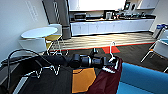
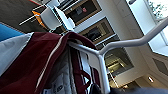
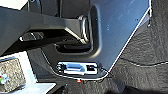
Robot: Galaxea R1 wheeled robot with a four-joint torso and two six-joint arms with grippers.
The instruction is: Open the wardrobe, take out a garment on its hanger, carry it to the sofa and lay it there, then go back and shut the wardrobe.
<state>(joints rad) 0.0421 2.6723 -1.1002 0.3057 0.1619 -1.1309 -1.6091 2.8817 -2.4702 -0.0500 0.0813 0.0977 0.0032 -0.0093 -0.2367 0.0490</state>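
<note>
L gripper [image 1: 111, 62]: clamping thin white hanger [image 1: 112, 50]
Maroon white-sleeved jacket [image 1: 107, 81]: hanging just left of bright blue sofa [image 1: 145, 80]
R gripper: can't tell

Jacket [image 1: 108, 81]: dark maroon, lower centre of head frame; in left wrist view white sleeve at left, pale stripe down the maroon, grey-white lining.
Hanger [image 1: 112, 50]: white.
Sofa [image 1: 147, 80]: bright blue, lower right.
Left arm [image 1: 82, 60]: black, centre.
Floor panel [image 1: 83, 79]: orange, lower centre; red patch [image 1: 111, 49] mid-frame on dark carpet.
Floor strip [image 1: 105, 40]: pale wood, banded.
Table [image 1: 38, 32]: white, upper left; yellow seat [image 1: 53, 37] beside it.
Cabinets [image 1: 110, 26]: white, dark counter.
</note>
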